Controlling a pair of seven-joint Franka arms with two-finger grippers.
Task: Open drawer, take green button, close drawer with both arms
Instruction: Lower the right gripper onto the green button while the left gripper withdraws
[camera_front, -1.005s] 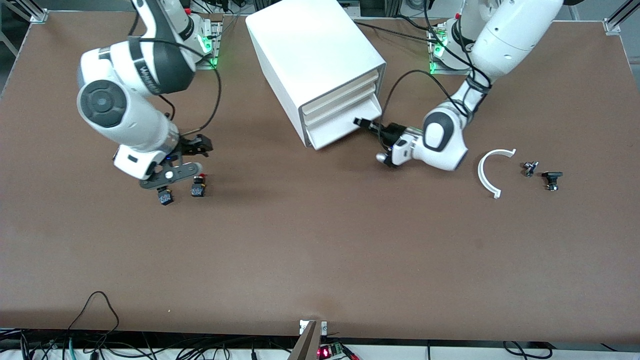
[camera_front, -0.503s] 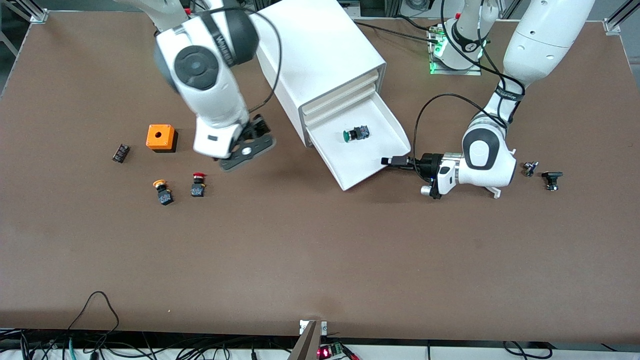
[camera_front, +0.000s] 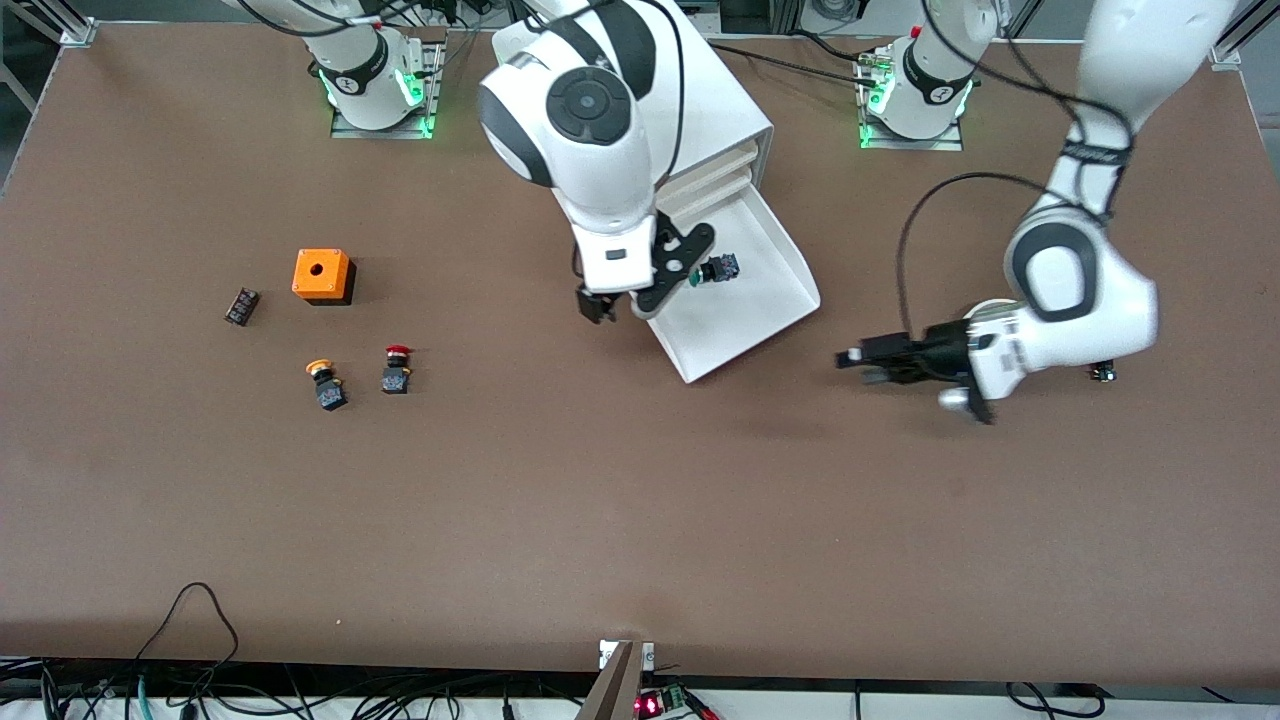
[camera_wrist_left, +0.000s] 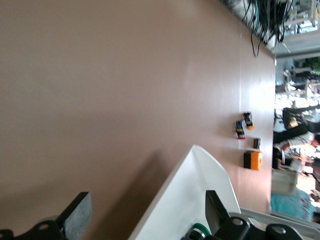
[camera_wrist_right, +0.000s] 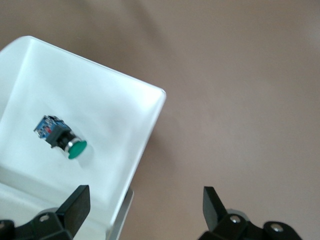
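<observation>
The lowest drawer (camera_front: 760, 300) of the white cabinet (camera_front: 725, 115) stands pulled out. The green button (camera_front: 708, 270) lies on its side in the drawer. It also shows in the right wrist view (camera_wrist_right: 62, 137) and, as just the cap, in the left wrist view (camera_wrist_left: 200, 231). My right gripper (camera_front: 620, 303) is open and empty over the drawer's side edge, close to the button; the right wrist view (camera_wrist_right: 145, 210) shows the drawer's corner (camera_wrist_right: 150, 125) under one finger. My left gripper (camera_front: 860, 366) is open and empty over bare table, off the drawer's front corner (camera_wrist_left: 185, 200).
An orange box (camera_front: 322, 275), a small black part (camera_front: 241, 306), a yellow-capped button (camera_front: 325, 383) and a red-capped button (camera_front: 396, 368) lie toward the right arm's end. A small black part (camera_front: 1103, 373) shows beside the left arm's wrist.
The left gripper pulled the lowest drawer out, let go and drew away from it. The right arm swung from over the red and yellow buttons to the open drawer.
</observation>
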